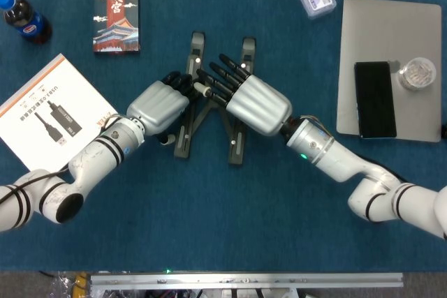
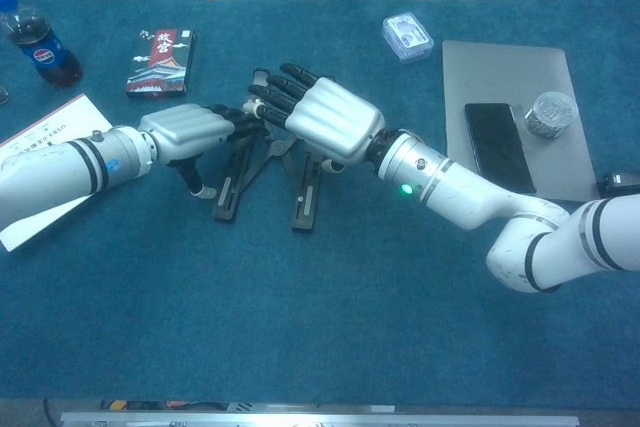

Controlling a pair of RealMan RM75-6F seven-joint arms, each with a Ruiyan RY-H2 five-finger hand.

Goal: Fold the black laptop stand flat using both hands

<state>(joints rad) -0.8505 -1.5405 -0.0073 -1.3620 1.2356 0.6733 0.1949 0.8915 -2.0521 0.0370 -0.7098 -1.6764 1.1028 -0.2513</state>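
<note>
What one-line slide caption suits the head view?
Left hand and right hand press on the black folding laptop stand, its rails nearly parallel on the blue cloth.

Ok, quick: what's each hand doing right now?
Left hand: on the laptop stand; grip cannot be told.
Right hand: fingers spread over the stand; grip cannot be told.

Matt black laptop stand (image 1: 236, 141) on a napped blue cloth table (image 1: 209, 221).

Head view looks straight down; chest view looks obliquely forward; both share the blue table (image 1: 209, 228).
</note>
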